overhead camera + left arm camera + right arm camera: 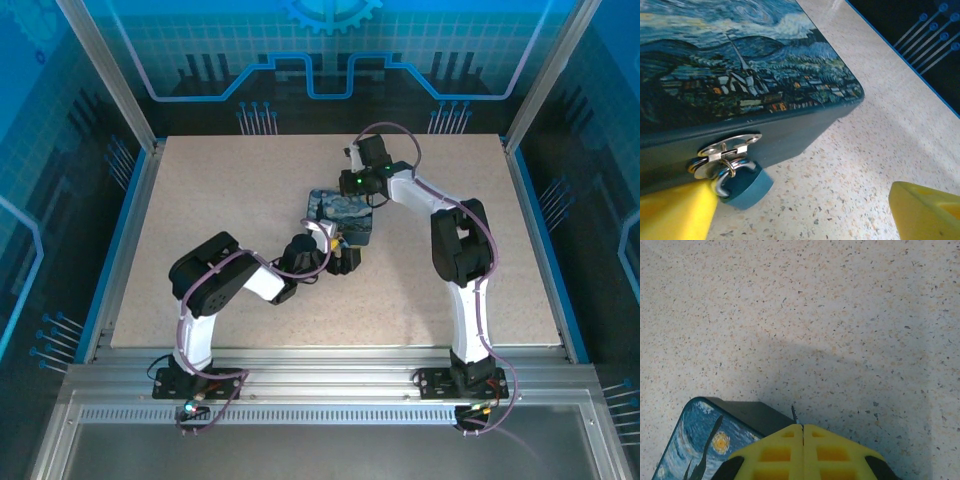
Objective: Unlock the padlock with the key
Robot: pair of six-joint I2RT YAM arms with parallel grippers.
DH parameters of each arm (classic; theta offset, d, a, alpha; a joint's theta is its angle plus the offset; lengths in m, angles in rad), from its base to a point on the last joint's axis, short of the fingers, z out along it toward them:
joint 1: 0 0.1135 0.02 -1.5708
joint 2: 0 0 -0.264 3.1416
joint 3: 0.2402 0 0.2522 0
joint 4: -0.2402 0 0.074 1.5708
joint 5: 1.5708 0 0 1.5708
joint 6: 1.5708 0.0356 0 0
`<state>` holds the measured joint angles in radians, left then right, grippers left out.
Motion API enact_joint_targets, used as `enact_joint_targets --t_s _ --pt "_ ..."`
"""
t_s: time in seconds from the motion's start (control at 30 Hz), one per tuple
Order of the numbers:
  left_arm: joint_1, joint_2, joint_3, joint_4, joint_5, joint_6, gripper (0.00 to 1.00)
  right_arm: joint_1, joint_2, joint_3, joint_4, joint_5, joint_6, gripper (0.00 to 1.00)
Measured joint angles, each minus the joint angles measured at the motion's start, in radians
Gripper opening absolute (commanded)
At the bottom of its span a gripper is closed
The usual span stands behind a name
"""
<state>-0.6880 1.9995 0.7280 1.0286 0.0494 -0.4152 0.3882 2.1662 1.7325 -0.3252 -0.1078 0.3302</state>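
closely, the padlock (746,186) hangs beside one spread left jaw.

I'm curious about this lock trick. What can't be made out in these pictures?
- Keyhole: left wrist view, the padlock has a plain visible face; a yellow finger covers its left side.
- Key: right wrist view, just a metal sliver pokes from the shut right claw.
- Padlock: top view, too small, lost against the left claw.
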Motion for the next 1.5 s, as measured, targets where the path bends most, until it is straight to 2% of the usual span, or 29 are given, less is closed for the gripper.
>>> enact_joint_targets --t_s 0.2,0.43,0.83,0.9,1.0,1.17,1.3,1.5 --pt "0.024 0.016 0.0 0.031 0.091 -0.023 0.68 0.005 0.0 0.0 0.0 0.0 -0.008 0.0" --pt "0.036 0.035 0.009 0.064 0.144 -0.058 0.65 0.006 0.0 -0.001 0.0 0.0 -0.01 0.0" --pt "0.017 0.053 0.08 -0.003 0.156 -0.084 0.75 0.006 0.0 -0.007 0.015 0.003 -0.01 0.0" --pt "0.013 0.056 0.093 -0.016 0.153 -0.084 0.74 0.006 0.0 -0.013 0.026 0.003 -0.01 0.0" --pt "0.009 0.071 0.101 -0.005 0.154 -0.098 0.66 0.006 0.0 -0.019 0.032 0.003 -0.01 0.0" --pt "0.008 0.103 0.102 0.022 0.157 -0.126 0.67 0.009 0.0 -0.024 0.034 0.003 -0.011 0.0" --pt "-0.013 0.09 0.108 -0.01 0.107 -0.115 0.77 0.011 -0.002 -0.029 0.042 0.003 -0.014 0.0" --pt "-0.063 0.048 0.126 -0.14 -0.071 -0.076 0.81 0.011 -0.025 -0.053 0.05 0.003 -0.014 0.0"
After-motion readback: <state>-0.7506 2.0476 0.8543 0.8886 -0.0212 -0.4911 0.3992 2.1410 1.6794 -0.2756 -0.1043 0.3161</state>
